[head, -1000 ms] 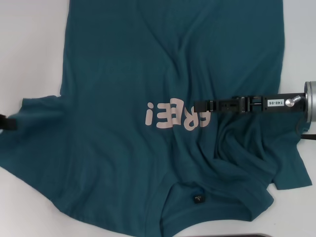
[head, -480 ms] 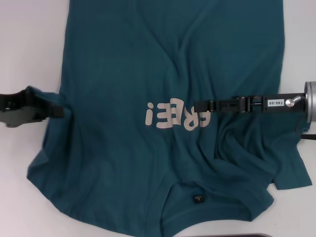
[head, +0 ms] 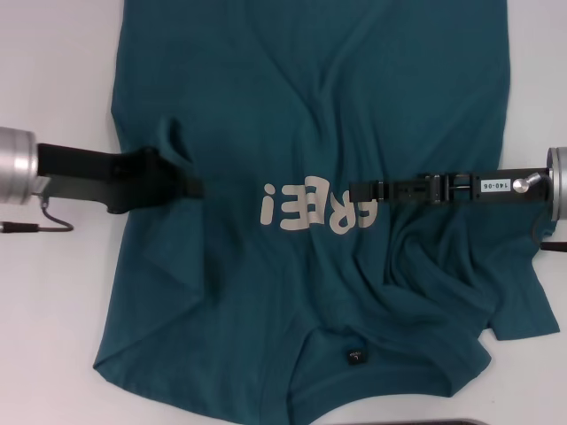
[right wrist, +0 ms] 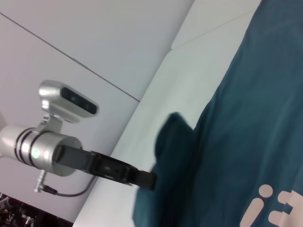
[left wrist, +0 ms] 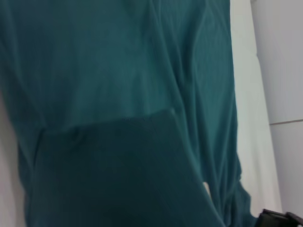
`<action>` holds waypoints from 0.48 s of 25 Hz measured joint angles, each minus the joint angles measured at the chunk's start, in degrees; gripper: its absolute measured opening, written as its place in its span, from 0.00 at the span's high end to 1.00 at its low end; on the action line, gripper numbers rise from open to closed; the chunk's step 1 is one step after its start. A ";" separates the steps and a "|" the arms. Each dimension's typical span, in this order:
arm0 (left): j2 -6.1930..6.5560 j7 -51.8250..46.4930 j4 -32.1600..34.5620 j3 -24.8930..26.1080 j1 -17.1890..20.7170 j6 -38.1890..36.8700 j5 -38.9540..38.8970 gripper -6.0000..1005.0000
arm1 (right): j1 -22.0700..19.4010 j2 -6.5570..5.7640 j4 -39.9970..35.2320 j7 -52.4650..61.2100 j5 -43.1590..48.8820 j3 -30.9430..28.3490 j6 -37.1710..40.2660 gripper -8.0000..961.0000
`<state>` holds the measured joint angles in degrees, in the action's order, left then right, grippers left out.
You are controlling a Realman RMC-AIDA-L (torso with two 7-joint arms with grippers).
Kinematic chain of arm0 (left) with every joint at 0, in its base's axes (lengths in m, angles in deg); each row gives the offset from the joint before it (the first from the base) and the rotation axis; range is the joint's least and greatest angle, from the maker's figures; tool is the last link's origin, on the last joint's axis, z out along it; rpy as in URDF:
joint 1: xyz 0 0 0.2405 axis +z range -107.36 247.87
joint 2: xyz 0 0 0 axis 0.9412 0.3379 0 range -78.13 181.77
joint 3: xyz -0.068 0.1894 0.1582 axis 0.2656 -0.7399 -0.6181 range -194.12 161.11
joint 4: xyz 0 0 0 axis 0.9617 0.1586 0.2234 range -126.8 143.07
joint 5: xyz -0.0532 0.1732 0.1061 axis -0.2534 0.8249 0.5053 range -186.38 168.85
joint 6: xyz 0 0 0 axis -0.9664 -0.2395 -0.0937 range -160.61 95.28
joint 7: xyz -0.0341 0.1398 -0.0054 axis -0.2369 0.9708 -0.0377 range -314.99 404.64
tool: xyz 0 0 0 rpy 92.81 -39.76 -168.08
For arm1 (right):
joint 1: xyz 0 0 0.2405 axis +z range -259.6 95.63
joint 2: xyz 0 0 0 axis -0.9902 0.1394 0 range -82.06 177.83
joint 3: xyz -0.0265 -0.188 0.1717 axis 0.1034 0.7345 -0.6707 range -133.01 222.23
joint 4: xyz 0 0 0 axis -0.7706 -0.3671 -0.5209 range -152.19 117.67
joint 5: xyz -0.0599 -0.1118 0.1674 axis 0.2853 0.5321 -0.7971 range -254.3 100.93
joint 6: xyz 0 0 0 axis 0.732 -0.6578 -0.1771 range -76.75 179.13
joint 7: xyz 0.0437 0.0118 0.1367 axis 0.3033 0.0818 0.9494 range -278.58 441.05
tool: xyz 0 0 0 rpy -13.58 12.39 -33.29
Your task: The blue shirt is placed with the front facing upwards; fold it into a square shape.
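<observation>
A lab-style robot test setup: a plain white worktop (head: pixel 53 80) backed by bare pale wall panels (right wrist: pixel 71 28), with nothing domestic in sight.

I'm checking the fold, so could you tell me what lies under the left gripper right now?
The left gripper holds a raised fold of the blue shirt over the shirt's front. The table beneath is covered there.

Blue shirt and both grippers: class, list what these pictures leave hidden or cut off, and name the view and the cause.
- Blue shirt: hem and collar front cut off by the head view's edges.
- Left gripper: far fingertip hidden by the sleeve fold in the head and right wrist views.
- Right gripper: seen edge-on in the head view, over the lettering, whose first letter it covers.
</observation>
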<state>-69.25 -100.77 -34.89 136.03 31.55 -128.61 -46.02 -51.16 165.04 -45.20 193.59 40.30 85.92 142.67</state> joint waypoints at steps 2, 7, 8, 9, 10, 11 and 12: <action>0.86 0.08 3.60 -2.14 -0.78 2.58 0.20 0.94 | -0.03 -0.01 0.00 0.05 0.00 0.00 -0.04 0.10; 1.23 0.31 2.70 -4.00 -0.51 2.91 -1.39 0.84 | 0.01 -0.06 0.00 0.14 0.00 0.00 -0.07 0.10; 1.23 0.51 2.22 -4.17 -0.35 2.23 -2.00 0.80 | 0.01 -0.07 0.00 0.14 0.00 0.00 -0.07 0.10; 1.27 0.66 2.05 -4.24 -0.33 1.75 -2.32 0.76 | 0.02 -0.07 0.00 0.14 0.00 0.00 -0.07 0.10; 1.32 0.95 1.92 -4.30 -0.31 1.11 -2.62 0.74 | 0.04 -0.08 0.02 0.14 0.00 0.00 -0.08 0.10; 1.39 1.23 1.75 -4.25 -0.25 0.72 -2.80 0.72 | 0.05 -0.08 0.03 0.14 0.00 0.00 -0.14 0.10; 1.46 1.43 1.46 -4.17 -0.12 0.43 -2.89 0.70 | 0.05 -0.09 0.04 0.14 0.01 0.00 -0.22 0.10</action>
<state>-67.78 -99.34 -33.43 131.86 31.43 -128.18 -48.91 -51.11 164.95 -45.17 193.74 40.31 85.92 142.45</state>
